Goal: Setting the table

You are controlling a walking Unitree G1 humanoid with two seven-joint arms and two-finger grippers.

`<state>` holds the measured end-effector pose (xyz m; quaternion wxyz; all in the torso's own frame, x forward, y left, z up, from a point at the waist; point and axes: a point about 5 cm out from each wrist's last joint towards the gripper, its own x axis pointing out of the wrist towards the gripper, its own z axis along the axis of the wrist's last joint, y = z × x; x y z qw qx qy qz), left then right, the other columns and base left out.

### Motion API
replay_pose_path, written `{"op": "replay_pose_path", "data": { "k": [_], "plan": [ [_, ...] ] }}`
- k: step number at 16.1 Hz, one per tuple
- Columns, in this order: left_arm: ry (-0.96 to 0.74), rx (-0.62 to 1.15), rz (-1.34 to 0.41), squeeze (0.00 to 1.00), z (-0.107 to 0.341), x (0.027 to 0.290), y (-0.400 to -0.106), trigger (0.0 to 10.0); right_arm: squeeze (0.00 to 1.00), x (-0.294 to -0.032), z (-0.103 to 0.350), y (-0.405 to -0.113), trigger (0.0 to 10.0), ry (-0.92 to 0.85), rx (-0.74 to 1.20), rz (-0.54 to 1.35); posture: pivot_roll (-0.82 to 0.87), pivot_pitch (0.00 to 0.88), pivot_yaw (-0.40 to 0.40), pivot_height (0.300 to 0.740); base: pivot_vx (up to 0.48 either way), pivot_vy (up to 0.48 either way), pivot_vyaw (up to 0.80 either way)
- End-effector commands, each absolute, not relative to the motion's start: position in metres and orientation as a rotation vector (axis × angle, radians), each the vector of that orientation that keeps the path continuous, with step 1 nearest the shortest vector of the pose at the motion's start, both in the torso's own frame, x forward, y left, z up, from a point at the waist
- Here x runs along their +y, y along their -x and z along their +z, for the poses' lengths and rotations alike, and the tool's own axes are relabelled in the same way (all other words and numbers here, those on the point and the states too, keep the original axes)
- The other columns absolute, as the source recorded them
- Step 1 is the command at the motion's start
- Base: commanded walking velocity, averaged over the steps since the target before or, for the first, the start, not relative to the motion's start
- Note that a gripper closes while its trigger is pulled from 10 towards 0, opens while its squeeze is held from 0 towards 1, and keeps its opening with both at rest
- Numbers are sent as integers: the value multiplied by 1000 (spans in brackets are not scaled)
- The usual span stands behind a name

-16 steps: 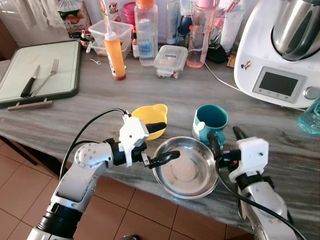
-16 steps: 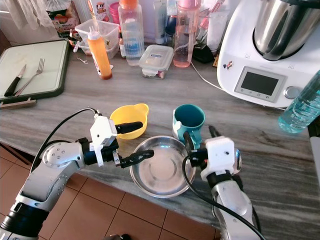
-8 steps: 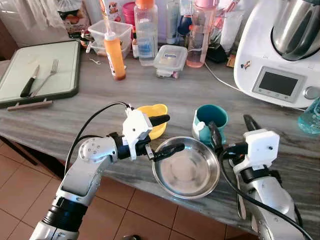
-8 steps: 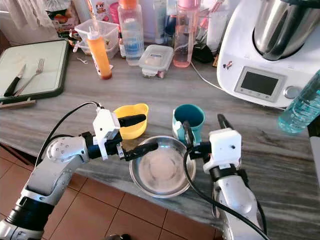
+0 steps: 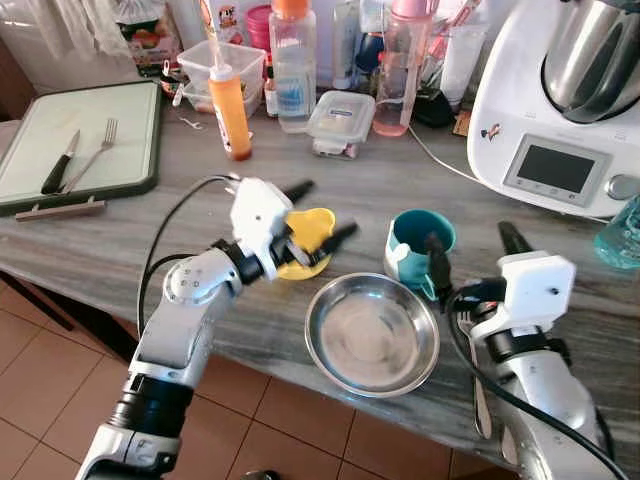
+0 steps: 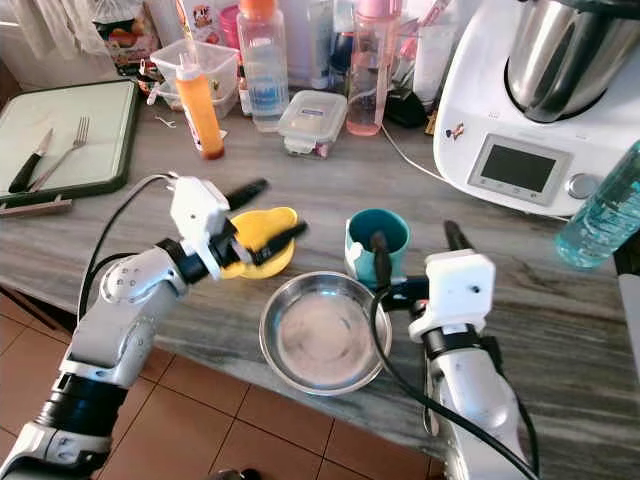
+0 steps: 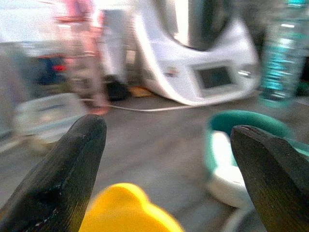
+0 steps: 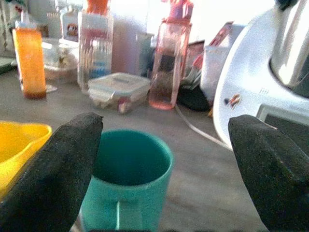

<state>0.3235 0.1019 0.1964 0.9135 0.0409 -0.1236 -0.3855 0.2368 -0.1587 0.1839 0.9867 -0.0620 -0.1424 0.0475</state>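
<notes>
Here, the left gripper hangs over the yellow bowl on the grey counter, its two black fingers spread wide, one past the bowl's far rim and one toward the teal mug; nothing is held between them. The right gripper sits just beside the mug, fingers likewise parted (one finger in front of the mug's near side, the other to its right), holding nothing. A steel bowl rests near the counter's front edge, between the two arms and just in front of the mug and yellow bowl. Farther back to the left, a knife and fork lie side by side on a green-rimmed cutting board. An orange squeeze bottle, a lidded plastic container and a white kitchen machine stand along the back.
</notes>
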Motion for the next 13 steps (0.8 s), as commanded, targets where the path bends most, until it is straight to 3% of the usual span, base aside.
{"op": "replay_pose_path", "data": {
  "k": [1, 3, 5, 6, 9, 13],
  "plan": [
    [-83, -310, -679, 0, 207, 108, -330, 10000, 1000, -165, 194, -234, 10000, 135, -317, 64, 101, 78, -14, 740, 0, 0, 0],
    [-107, -358, -551, 0, 215, 114, -333, 10000, 1000, -171, 195, -232, 10000, 146, -311, 38, 104, 76, -19, 740, 0, 0, 0],
    [-163, -400, -439, 0, 221, 122, -334, 10000, 192, -181, 196, -226, 10000, 163, -303, 2, 106, 72, -26, 740, 0, 0, 0],
    [-168, -390, -397, 0, 220, 126, -335, 10000, 31, -183, 196, -224, 10000, 165, -299, -1, 106, 72, -24, 740, 0, 0, 0],
    [-193, -348, -227, 0, 208, 143, -333, 10000, 0, -188, 191, -219, 10000, 165, -267, -21, 107, 72, -19, 740, 0, 0, 0],
    [-203, -352, -213, 0, 203, 137, -328, 10000, 0, -183, 187, -215, 10000, 153, -243, -3, 105, 79, -13, 740, 0, 0, -147]
  ]
}}
